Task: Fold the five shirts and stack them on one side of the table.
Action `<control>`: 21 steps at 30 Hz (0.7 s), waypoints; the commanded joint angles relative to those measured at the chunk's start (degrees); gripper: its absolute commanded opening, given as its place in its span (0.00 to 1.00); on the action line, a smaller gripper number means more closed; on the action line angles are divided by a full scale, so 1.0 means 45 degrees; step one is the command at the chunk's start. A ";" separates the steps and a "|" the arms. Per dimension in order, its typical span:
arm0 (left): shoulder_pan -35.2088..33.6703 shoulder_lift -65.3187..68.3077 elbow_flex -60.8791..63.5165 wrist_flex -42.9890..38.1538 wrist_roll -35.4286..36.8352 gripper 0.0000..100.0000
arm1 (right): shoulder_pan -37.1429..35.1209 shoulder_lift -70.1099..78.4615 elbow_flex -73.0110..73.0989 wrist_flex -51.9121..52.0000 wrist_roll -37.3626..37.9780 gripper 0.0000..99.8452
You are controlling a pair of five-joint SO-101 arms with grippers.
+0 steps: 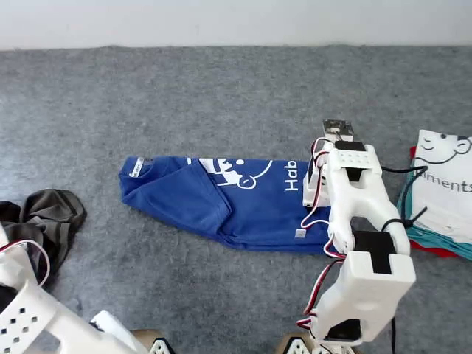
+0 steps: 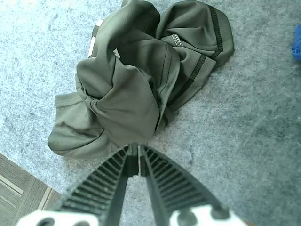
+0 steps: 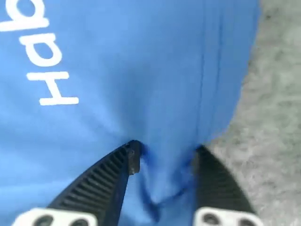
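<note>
Grey felted covering (image 1: 221,96) is being used as the work surface, with a pale wall (image 1: 221,22) running along its far edge. At mid-table the blue shirt (image 1: 221,195) is lying with its collar to the left and its hem to the right, and its near side is already turned over in a long fold. The right gripper (image 3: 167,153) is being pressed onto the hem end, its jaws standing apart with a ridge of blue cloth gathered between them. The left gripper (image 2: 139,150) is being held with its jaws together on nothing, above the crumpled olive shirt (image 2: 136,80) at the near left. A stack of folded shirts (image 1: 446,184) is being built at the right edge.

The hem is probably being taken up for a crosswise fold. Every layer should be caught in one pinch, so that the long fold is not being dragged open. The cloth should be lifted just clear of the table and carried left toward the collar, with the edges being kept in line.

White lettering (image 1: 243,173) and a drawn figure are being shown on the blue shirt, and dark print on the stack's top shirt; none of it is being read off. A small white tag (image 1: 300,234) at the near hem and a collar label (image 1: 138,168) are too small to be read.
</note>
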 commanded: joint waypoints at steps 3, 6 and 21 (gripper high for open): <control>-0.0020 -0.0137 -0.0068 0.0156 -0.0059 0.02 | 0.0010 -0.0107 -0.0020 0.0947 0.1602 0.01; -0.0020 -0.0137 -0.0068 0.0156 -0.0059 0.02 | 0.0654 -0.0400 -0.0039 0.1377 0.2403 0.01; -0.0020 -0.0156 -0.0127 0.0215 -0.0039 0.02 | 0.2921 -0.4777 -0.1621 0.4054 0.8166 0.01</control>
